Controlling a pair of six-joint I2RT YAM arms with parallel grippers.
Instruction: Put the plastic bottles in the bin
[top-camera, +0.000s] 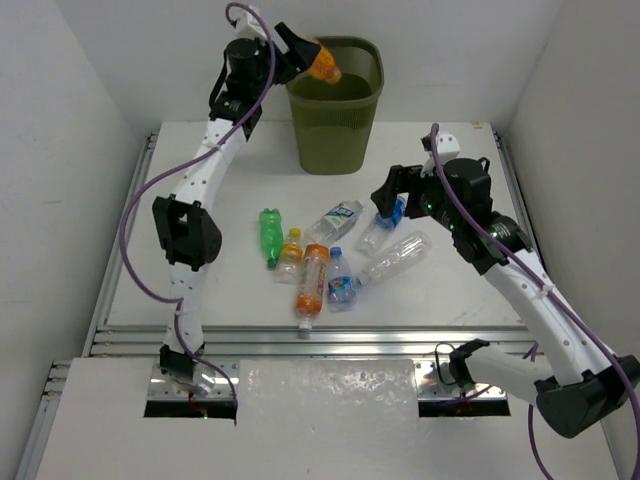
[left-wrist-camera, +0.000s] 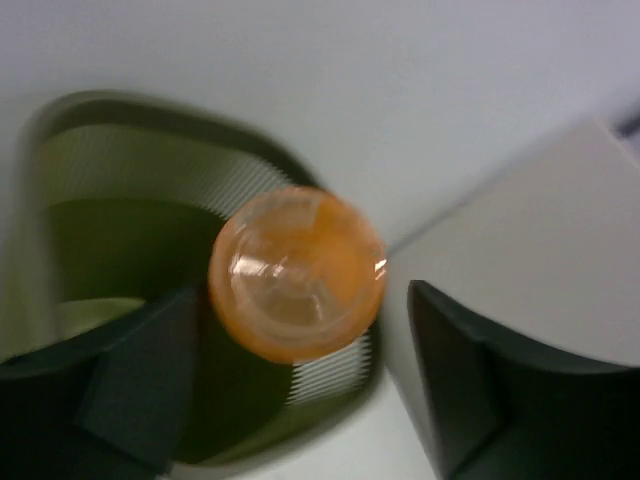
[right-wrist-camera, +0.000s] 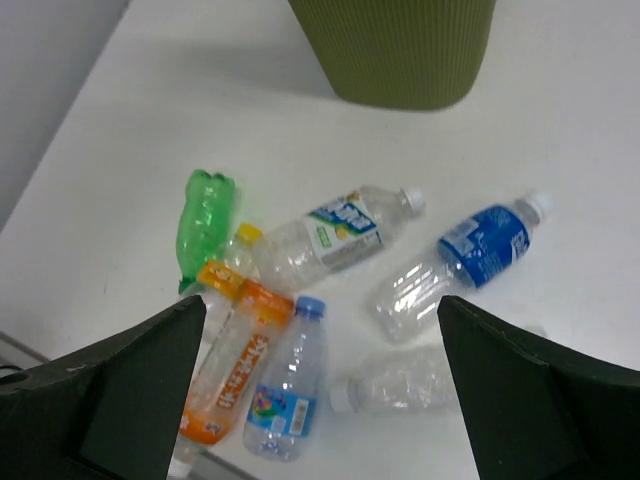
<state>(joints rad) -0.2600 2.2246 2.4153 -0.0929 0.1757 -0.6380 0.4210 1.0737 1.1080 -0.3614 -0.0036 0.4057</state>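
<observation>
The olive-green bin (top-camera: 335, 130) stands at the table's far middle. My left gripper (top-camera: 298, 52) is over its left rim with its jaws spread wide. An orange bottle (top-camera: 323, 65) is just past the fingertips, above the bin's mouth. In the left wrist view this bottle (left-wrist-camera: 297, 273) shows bottom-on over the bin (left-wrist-camera: 100, 150), with a clear gap to the right finger (left-wrist-camera: 480, 380). My right gripper (top-camera: 388, 198) is open and empty above a blue-labelled bottle (top-camera: 385, 225). In the right wrist view that bottle (right-wrist-camera: 485, 245) lies near a white-labelled clear bottle (right-wrist-camera: 205, 215) and a large clear bottle (right-wrist-camera: 235, 365).
Several more bottles lie mid-table: a white-labelled clear one (top-camera: 335, 220), a large clear one (top-camera: 395, 258), a blue-capped one (top-camera: 340, 280), a small yellow-capped one (top-camera: 290, 255), the green one (top-camera: 269, 235) and the orange one (top-camera: 311, 280). White walls close in on three sides.
</observation>
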